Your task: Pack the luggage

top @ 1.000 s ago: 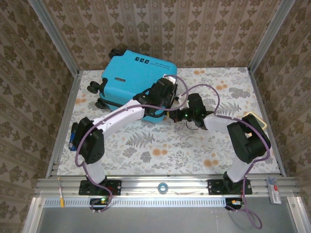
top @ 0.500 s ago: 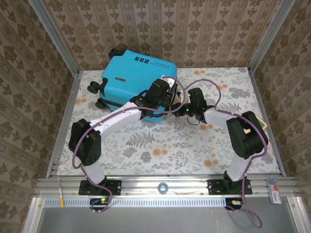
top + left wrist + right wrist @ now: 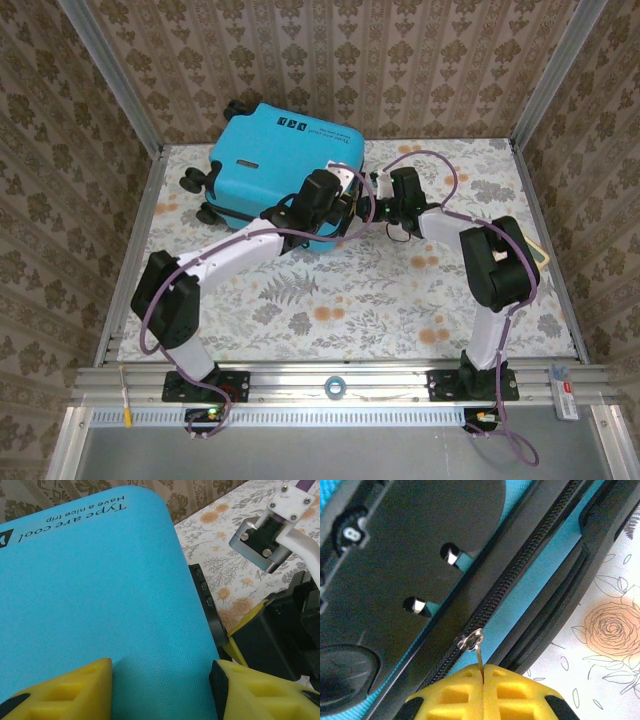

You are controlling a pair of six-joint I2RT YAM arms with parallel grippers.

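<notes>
the luggage [image 3: 275, 165] lies flat on the counter [image 3: 380, 310], with the back wall just beyond it. over the luggage's near right corner the left tool [image 3: 162, 680] hangs above the blue shell, its yellow fingers spread apart. on the luggage's right edge, beside the black lock panel [image 3: 395, 565], the right tool [image 3: 482, 675] is pressed together, pinching the metal zipper pull [image 3: 472, 641].

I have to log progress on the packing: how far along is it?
Done: the luggage lies with its two shells brought together. In hand: the right gripper, jaws shut, pinches the zipper pull, while the left gripper, jaws open, sits over the blue shell. Left: probably running the zipper round the case; how much of it is already closed I cannot tell.
</notes>
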